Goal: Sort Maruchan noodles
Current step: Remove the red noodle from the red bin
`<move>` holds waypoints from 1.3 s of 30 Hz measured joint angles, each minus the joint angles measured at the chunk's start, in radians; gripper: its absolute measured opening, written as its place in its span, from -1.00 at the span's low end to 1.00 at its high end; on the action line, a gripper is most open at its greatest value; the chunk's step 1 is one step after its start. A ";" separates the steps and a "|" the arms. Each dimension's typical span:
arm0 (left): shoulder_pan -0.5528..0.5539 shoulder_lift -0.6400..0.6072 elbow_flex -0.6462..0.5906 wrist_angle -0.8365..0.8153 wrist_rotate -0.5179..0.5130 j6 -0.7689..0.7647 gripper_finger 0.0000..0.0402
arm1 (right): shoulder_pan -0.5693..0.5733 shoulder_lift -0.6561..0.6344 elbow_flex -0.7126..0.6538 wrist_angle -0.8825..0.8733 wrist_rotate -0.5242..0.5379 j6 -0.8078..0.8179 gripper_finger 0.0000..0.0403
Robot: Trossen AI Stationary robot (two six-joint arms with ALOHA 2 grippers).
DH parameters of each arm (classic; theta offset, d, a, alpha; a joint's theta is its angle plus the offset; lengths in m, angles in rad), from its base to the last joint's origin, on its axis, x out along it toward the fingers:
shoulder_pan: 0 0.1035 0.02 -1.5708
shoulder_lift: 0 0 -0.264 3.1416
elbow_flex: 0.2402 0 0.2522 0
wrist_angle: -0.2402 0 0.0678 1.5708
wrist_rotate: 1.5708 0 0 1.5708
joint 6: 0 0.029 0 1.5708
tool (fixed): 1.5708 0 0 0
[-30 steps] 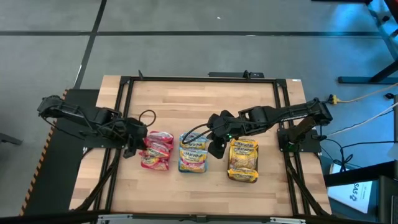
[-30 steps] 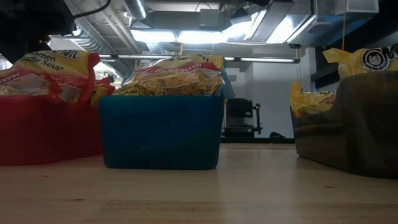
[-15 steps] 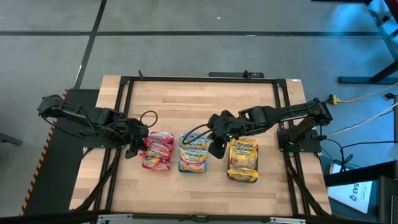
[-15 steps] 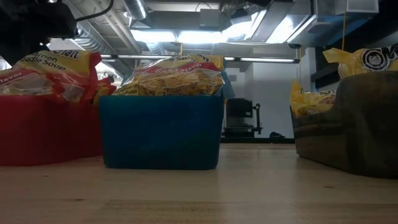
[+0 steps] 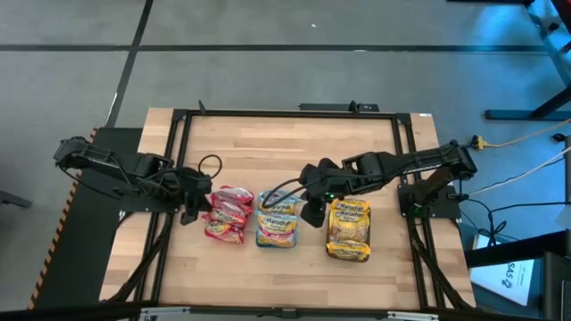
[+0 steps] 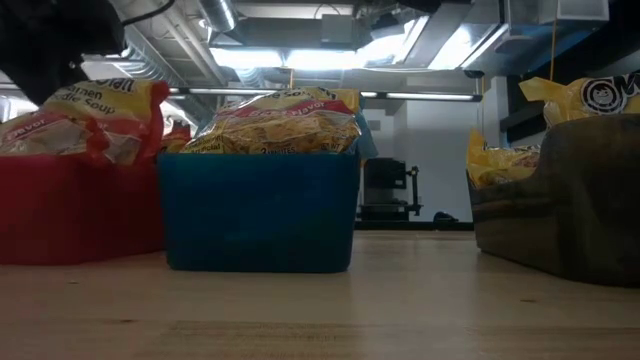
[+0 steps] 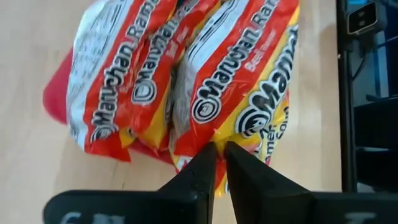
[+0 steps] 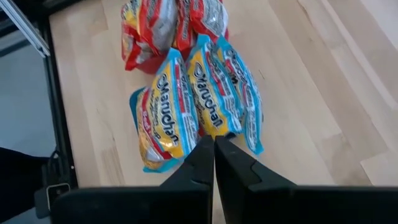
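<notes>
Reading across the bench [image 5: 285,143] from the left, the left gripper [image 5: 198,207] sits at the left edge of the red packets [image 5: 227,215], its fingers [image 7: 200,175] drawn narrow with only a slim gap. In the left wrist view the tips meet the crimped edge of a red packet, but whether they actually pinch that edge or just nudge it I cannot tell. The red Maruchan noodles are bunched on edge in the red tray [image 6: 70,205], so they pack tightly and show their labels upward.

Next to the right, the blue-edged packets [image 5: 278,218] stand the same way in the blue tray [image 6: 257,210], heaped above its rim; keeping each flavour in its own tray is the point of the sort.

The right gripper [image 5: 311,211] hangs between the blue group and the yellow packets [image 5: 349,227], fingers [image 8: 202,162] pressed together and holding nothing. Being empty and out of both stacks, it is probably just waiting.

Farthest right, the yellow packets lie in the dark grey tray [image 6: 575,195], well apart from the blue one in the low view. No loose packet shows on the bare wood, so the sorting looks nearly finished, with only tidying of the red stack left.
</notes>
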 joint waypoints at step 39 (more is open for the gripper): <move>-0.170 0.130 0.004 -0.053 -0.006 -0.194 -0.63 | 0.000 0.000 0.000 -0.069 0.001 -0.026 -0.93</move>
